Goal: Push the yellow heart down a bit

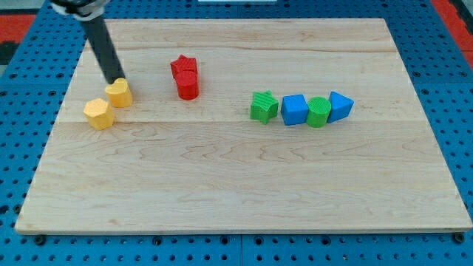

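Desk (222,185): wooden board, no containers.
Yellow heart (119,93): upper left, just above-right of a yellow block (98,114), perhaps hexagonal.
My tip (118,80): at the heart's top edge; rod cut off by the frame above. No fingers fitted.
Elsewhere: two red blocks (185,76) touching; green (263,106), blue (294,110), green (318,111), blue (339,106) in a row, right.

Light wooden board (244,199) on blue perforated pegboard surface (22,66); red areas at view's top corners (13,26).
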You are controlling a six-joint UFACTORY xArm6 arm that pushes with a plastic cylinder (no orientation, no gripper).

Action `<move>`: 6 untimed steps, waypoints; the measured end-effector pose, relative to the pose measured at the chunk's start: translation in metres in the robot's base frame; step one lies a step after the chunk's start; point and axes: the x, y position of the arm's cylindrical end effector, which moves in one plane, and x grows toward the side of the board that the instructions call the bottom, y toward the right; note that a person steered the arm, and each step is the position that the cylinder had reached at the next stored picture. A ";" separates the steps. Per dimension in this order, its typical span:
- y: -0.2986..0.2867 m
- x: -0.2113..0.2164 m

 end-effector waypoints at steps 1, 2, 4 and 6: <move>0.040 -0.003; 0.054 0.026; 0.036 0.053; -0.001 0.011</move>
